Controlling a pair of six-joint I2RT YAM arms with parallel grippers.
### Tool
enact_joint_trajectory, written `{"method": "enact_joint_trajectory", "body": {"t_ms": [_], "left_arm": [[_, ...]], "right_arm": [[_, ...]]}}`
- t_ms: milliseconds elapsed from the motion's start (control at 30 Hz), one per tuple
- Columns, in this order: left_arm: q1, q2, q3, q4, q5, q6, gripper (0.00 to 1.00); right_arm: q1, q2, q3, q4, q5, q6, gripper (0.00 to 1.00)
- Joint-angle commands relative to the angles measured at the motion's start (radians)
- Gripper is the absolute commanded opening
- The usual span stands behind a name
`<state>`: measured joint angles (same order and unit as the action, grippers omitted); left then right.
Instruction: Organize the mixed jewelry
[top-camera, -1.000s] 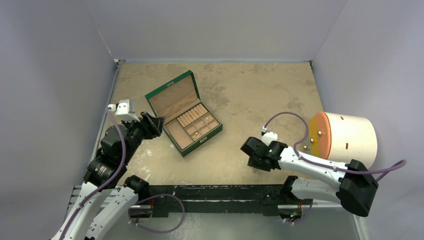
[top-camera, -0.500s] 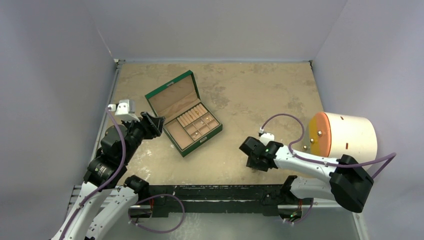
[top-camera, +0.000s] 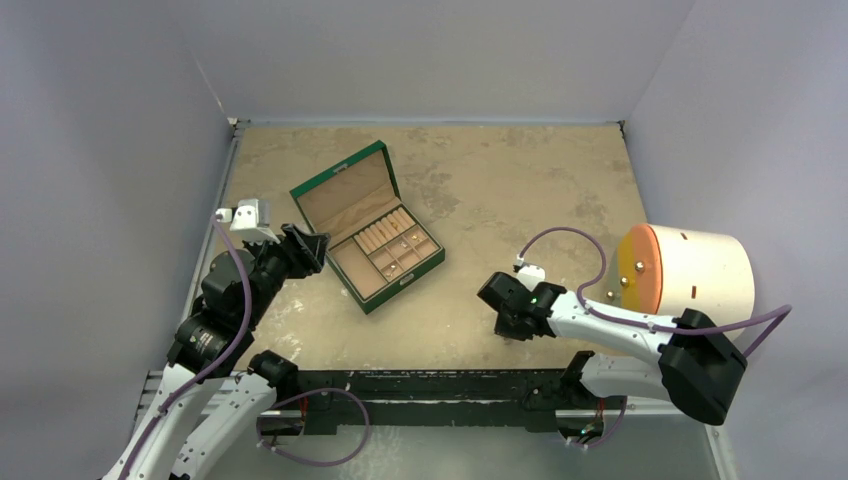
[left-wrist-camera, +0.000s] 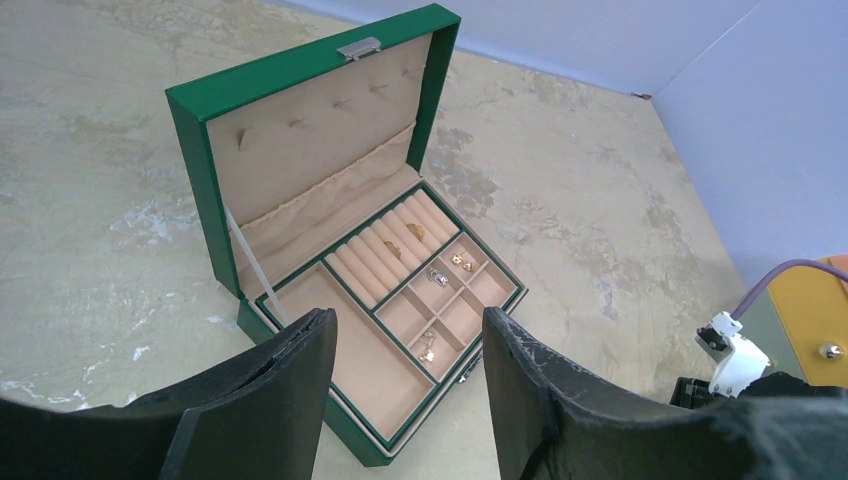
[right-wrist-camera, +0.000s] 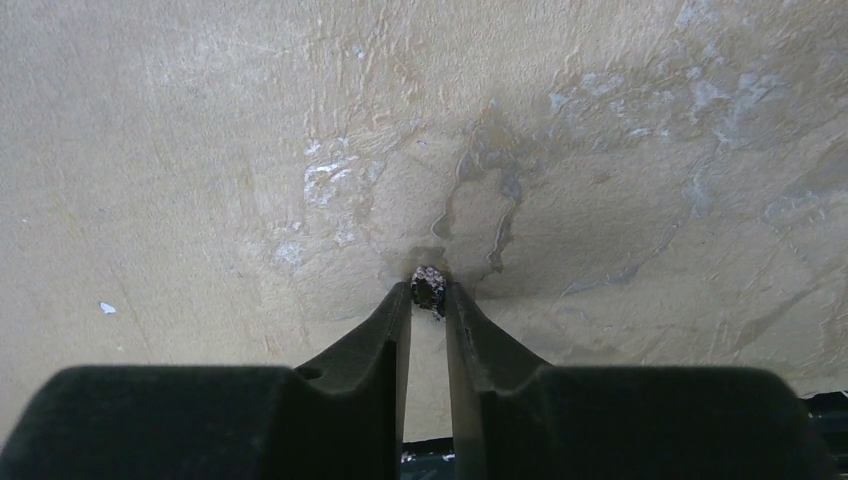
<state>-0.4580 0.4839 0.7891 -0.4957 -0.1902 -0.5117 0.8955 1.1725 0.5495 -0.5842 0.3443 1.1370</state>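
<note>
Tiny dark glittery piece (right-wrist-camera: 429, 286) (perhaps silver), pinched in right hand (right-wrist-camera: 428, 293)

Tiny gold and silver pieces (left-wrist-camera: 437, 275) lie in tan compartments (left-wrist-camera: 462, 318); one speckled piece (right-wrist-camera: 430, 289) sits pinched between the right jaws.

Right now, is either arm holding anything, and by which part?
The right gripper, jaws nearly shut, pinches a tiny sparkly piece at its tips; which part is too small to tell. The left gripper is open, empty.
</note>
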Motion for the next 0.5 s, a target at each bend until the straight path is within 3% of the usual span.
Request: {"method": "enact_joint_trajectory", "body": {"t_ms": [0, 233, 467], "left_arm": [[0.009, -0.008, 0.005, 0.031, 0.0, 0.012, 0.55], [0.009, -0.013, 0.005, 0.031, 0.0, 0.013, 0.55], [0.009, -0.015, 0.006, 0.031, 0.0, 0.013, 0.55]], "right_arm": [[-0.003, 0.007, 0.008, -0.007, 0.0, -0.002, 0.2], [-0.003, -0.004, 0.043, -0.023, 0.017, -0.011, 0.08], [-0.004, -0.009, 0.123, -0.042, 0.058, -0.052, 0.06]]}}
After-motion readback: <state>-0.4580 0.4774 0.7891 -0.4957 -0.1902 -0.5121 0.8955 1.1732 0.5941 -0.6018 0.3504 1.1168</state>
